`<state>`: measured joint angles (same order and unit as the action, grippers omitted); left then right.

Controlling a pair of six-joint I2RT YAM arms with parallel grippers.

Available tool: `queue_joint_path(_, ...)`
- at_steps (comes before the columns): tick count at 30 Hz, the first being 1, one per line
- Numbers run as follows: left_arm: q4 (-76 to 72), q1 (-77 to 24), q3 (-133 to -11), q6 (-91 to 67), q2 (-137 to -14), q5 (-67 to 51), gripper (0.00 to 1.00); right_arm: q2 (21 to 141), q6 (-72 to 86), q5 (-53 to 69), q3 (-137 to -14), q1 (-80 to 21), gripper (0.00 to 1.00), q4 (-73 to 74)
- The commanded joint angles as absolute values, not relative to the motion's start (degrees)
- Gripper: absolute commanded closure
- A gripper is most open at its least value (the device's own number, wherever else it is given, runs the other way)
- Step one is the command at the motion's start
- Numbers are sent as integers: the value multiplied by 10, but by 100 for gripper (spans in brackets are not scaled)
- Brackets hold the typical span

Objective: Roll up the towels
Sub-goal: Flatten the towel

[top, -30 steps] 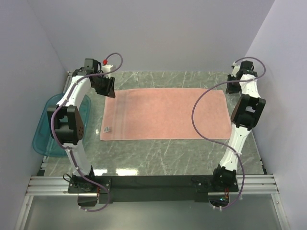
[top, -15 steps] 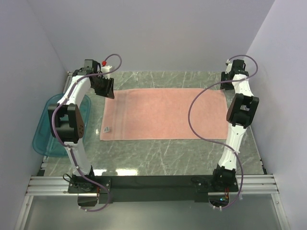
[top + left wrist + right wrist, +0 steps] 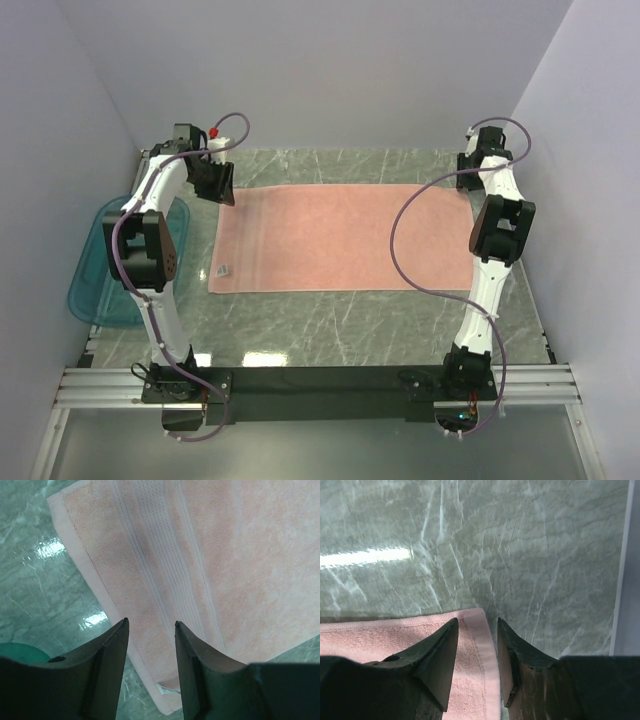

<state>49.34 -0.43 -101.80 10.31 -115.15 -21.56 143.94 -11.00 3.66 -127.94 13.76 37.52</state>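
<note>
- Salmon-pink terry, the towel (image 3: 345,238) lies flat and fully spread across the middle of the table (image 3: 350,320). It looks the same as a second ago, with no fold or roll started.
- What has changed is me. My right arm has swung inward and down, bringing my right claw (image 3: 478,162) to the towel's far right corner.
- In the right wrist view, my right claw (image 3: 477,622) has its jaws parted with nothing held. The hemmed corner of the towel (image 3: 395,635) sits right in the gap.
- My left claw (image 3: 220,183) has barely shifted. It hangs by the far left corner, near the teal tray (image 3: 90,290).
- In the left wrist view, my left claw (image 3: 150,625) is also parted and empty. The towel's (image 3: 190,555) short edge and woven band lie under it.
- I cannot tell whether either claw touches the cloth yet.
- The small white label (image 3: 223,269) sits at the near left corner.
- My judgement is that both claws are now lined up on the far corners, so gripping comes next and the rolling itself has not begun.
</note>
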Motion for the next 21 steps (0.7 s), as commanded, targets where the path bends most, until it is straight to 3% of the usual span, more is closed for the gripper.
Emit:
queue_joint_path(1, 502, -3, -1044, 113, -1160, -219, 52, 1461, -119, 26, -1311, 136, 56, 392)
queue_joint_path(9, 518, -2, -1096, 103, -1204, -200, 52, 1473, -127, 47, -1310, 135, 70, 404)
queue_joint_path(12, 523, -2, -1137, 92, -1234, -201, 51, 1470, -131, 53, -1304, 135, 87, 404)
queue_joint_path(13, 518, -2, -1146, 87, -1247, -200, 51, 1468, -131, 52, -1301, 135, 99, 403)
queue_joint_path(21, 423, -2, -1201, 11, -1298, -185, 52, 1448, -137, 52, -1300, 135, 100, 390)
